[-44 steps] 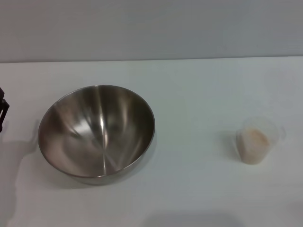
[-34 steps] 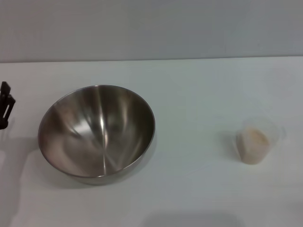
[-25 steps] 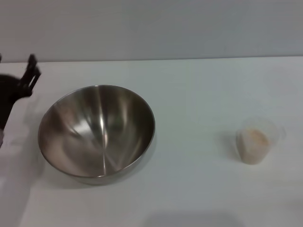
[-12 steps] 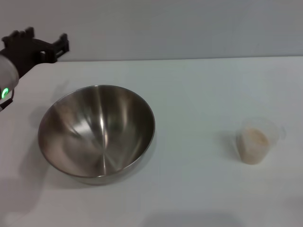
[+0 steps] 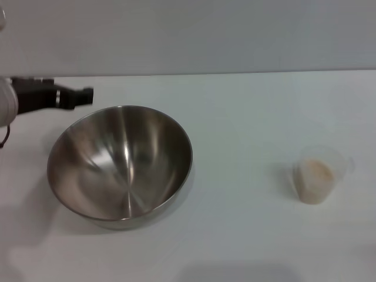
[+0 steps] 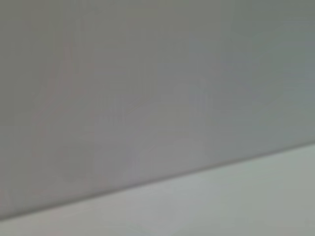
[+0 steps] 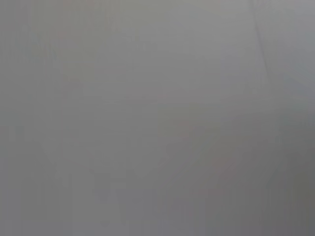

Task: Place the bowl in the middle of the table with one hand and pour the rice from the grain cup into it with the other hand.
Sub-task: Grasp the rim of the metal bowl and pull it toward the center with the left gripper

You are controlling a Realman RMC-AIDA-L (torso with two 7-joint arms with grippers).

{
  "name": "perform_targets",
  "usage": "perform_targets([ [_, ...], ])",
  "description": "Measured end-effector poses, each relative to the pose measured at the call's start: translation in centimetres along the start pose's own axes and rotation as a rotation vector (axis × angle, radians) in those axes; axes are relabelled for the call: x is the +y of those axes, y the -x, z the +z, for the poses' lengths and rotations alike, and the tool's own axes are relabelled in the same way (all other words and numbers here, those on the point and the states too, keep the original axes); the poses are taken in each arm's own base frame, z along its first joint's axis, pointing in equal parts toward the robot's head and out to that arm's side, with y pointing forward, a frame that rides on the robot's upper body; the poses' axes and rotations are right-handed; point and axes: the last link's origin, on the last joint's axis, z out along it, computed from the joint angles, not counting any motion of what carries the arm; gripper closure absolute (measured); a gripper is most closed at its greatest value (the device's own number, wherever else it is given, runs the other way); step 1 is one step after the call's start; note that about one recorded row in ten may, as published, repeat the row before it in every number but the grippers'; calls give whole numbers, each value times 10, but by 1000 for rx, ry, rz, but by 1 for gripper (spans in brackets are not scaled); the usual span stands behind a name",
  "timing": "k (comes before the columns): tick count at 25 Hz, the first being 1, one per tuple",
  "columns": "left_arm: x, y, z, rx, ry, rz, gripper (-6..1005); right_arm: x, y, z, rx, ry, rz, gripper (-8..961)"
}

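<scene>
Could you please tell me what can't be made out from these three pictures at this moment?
- Left hand, head view: seen edge-on behind the bowl; open or shut is unclear.
- Right hand: in no view.
- Left wrist view: only wall and bare table.
- Right wrist view: a blank grey surface.
- Rice in the cup: single grains too small.

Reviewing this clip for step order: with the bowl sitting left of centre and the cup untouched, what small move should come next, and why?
Probably the left gripper should come down to the steel bowl's far-left rim. It hovers just beyond that rim, holding nothing, and the bowl sits left of the table's middle. The grain cup of rice stands upright and partly filled to the right; the right gripper is out of view.
</scene>
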Motion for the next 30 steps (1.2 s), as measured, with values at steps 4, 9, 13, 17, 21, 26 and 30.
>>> perform_targets([
  [4, 0, 8, 0, -33, 4, 8, 278, -1, 0, -1, 5, -2, -2, 107],
  [9, -3, 21, 2, -74, 1, 1, 289, -1, -1, -1, 12, -2, -2, 107],
  [13, -7, 37, 7, -125, 0, 0, 299, 0, -1, 0, 10, -1, 0, 107],
  [17, -8, 47, 11, -156, 2, 4, 308, 0, -2, 0, 11, 0, 1, 107],
  [21, -7, 54, 15, -182, 9, 6, 317, 1, -2, 0, 15, 7, 2, 107],
  [26, -7, 57, 18, -193, 11, 12, 329, 2, -4, 1, 26, 11, 5, 108],
  [30, -7, 60, 21, -203, 14, 13, 338, 2, -5, 1, 29, 11, 5, 108],
])
